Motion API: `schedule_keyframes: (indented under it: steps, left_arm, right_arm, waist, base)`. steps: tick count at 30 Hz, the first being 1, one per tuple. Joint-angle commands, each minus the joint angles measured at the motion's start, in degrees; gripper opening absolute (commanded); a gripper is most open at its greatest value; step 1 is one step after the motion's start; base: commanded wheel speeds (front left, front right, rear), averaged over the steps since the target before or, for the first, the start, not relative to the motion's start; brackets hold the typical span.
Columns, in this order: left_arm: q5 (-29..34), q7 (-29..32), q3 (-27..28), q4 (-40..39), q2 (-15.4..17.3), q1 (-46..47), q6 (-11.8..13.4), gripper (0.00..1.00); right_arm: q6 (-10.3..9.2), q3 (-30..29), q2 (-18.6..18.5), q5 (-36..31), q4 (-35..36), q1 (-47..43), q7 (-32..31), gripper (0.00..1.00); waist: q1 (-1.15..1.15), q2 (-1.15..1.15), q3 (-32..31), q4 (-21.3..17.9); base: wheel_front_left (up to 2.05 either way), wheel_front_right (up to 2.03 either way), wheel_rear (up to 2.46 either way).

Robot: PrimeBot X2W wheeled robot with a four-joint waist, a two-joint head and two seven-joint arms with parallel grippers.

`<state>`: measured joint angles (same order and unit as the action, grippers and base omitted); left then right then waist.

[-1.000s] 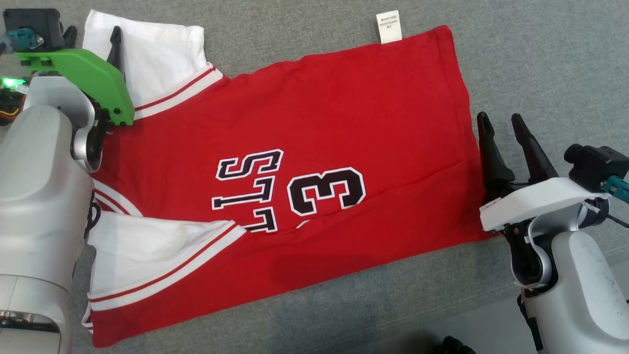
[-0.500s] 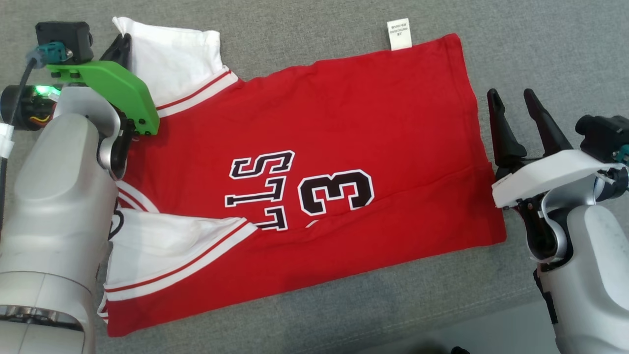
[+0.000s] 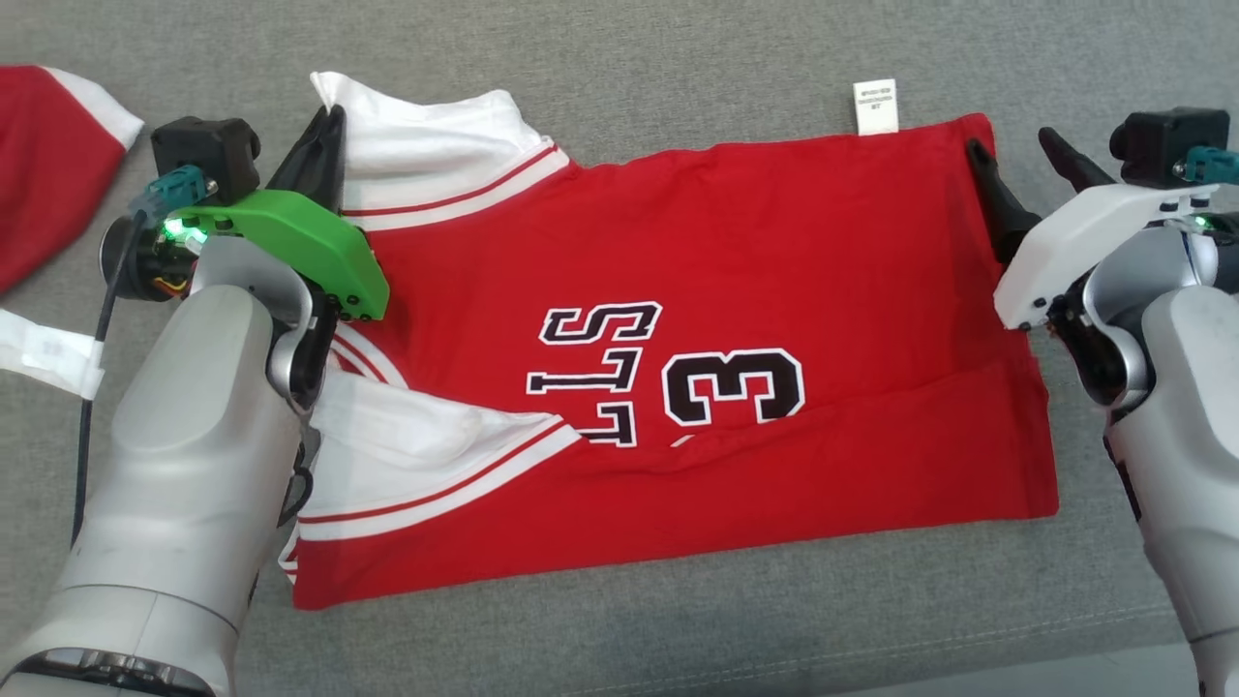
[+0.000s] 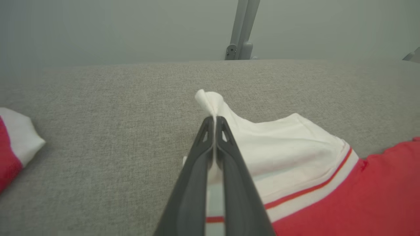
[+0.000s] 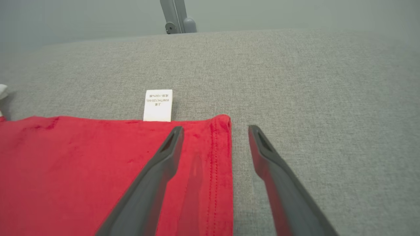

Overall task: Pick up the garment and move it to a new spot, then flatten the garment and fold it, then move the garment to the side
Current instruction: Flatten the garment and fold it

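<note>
Red garment (image 3: pixel 736 290), a jersey with white sleeves and black lettering, lies spread on the grey cushioned surface (image 3: pixel 678 629), filling the middle of the head view. Its long lower edge seems already turned up, since the lettering is cut off along a crease.

At the garment's 10 o'clock, the left gripper (image 3: pixel 332 116) has its fingers pressed together on the tip of the upper white sleeve (image 3: pixel 436 136); in the left wrist view a small peak of white cloth pokes out past the tips (image 4: pixel 214 118). At 2 o'clock, the right gripper (image 3: pixel 1010 142) stands spread across the hem corner (image 5: pixel 223 123), one finger over red cloth and the other over bare grey. Whether either finger touches down cannot be told. A white care label (image 3: pixel 875 105) sticks out at about 1 o'clock.

This is thin, limp knit: light, soft, nothing to break, but it will sag and crumple between two holds unless kept taut. The stitched hem gives the firmest bite, so the far corner is the sensible second hold. Another red-and-white piece (image 3: pixel 48 145) lies well apart at 10 o'clock.
</note>
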<state>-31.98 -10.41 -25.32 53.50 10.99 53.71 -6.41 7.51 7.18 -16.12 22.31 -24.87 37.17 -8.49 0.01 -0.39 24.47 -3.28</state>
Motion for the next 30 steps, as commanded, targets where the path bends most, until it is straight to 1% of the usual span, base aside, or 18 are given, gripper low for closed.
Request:
schedule_keyframes:
  steps: [1, 7, 10, 16, 20, 21, 22, 23, 25, 30]
  left_arm:
    - [-0.38, -0.50, -0.11, -0.88, -0.40, -1.10, -0.09, 0.00]
    - [-0.91, -0.56, -0.35, -2.78, -0.95, -2.04, 0.46, 0.00]
    - [-1.08, -0.25, -0.49, -3.41, -0.99, -2.29, 0.74, 0.00]
    - [-1.33, 0.03, -0.76, -4.23, -0.92, -2.30, 0.99, 0.00]
    - [-1.53, 0.11, -0.90, -4.85, -0.85, -2.17, 1.03, 0.00]
    - [-1.60, 0.25, -0.97, -5.10, -0.75, -2.19, 1.08, 0.00]
    - [-1.68, 0.28, -0.99, -5.22, -0.68, -2.27, 1.13, 0.00]
    - [-1.76, 0.30, -1.02, -5.34, -0.66, -2.38, 1.19, 0.00]
    - [-1.93, 0.28, -1.03, -5.60, -0.54, -2.62, 1.28, 0.00]
    - [-2.63, -0.97, -0.47, -6.82, 0.02, -3.88, 1.33, 0.00]
  right_arm:
    - [-0.04, 0.48, -1.03, -0.44, -2.84, 2.38, -0.59, 1.00]
    - [-0.04, 2.01, -1.76, -1.51, -12.70, 8.10, -2.85, 1.00]
    - [-0.04, 2.67, -1.44, -1.26, -16.39, 10.14, -2.75, 1.00]
    - [-0.04, 3.16, -1.45, -0.49, -21.80, 12.97, -2.06, 1.00]
    - [-0.04, 3.84, -0.76, 0.44, -25.22, 14.58, -0.83, 1.00]
    - [-0.04, 4.43, -0.53, 0.61, -26.70, 15.38, -0.17, 0.81]
    - [-0.04, 4.72, -0.46, 0.76, -27.43, 15.73, 0.04, 0.43]
    - [-0.04, 5.06, -0.46, 0.82, -28.05, 16.06, 0.38, 0.31]
    - [-0.04, 5.47, -0.57, 0.77, -29.17, 16.89, 1.47, 0.00]
    - [-0.04, 5.87, -0.62, 1.24, -31.58, 18.08, 5.06, 0.00]
  waist:
    - [-0.01, 0.39, -0.40, 1.74]
    - [-0.01, 0.39, 0.12, 3.38]
    - [-0.01, 0.39, 0.23, 3.78]
    - [-0.01, 0.39, 0.43, 4.32]
    - [-0.01, 0.39, 0.66, 4.63]
    - [-0.01, 0.39, 0.71, 4.73]
    - [-0.01, 0.39, 0.69, 4.78]
    - [-0.01, 0.39, 0.64, 4.83]
    - [-0.01, 0.39, 0.49, 4.85]
    - [-0.01, 0.39, -0.24, 4.75]
  base:
    - [0.00, 0.00, 0.00]
    - [0.00, 0.00, 0.00]
    - [0.00, 0.00, 0.00]
    - [0.00, 0.00, 0.00]
    - [0.00, 0.00, 0.00]
    - [0.00, 0.00, 0.00]
    - [0.00, 0.00, 0.00]
    - [0.00, 0.00, 0.00]
    - [0.00, 0.00, 0.00]
    - [0.00, 0.00, 0.00]
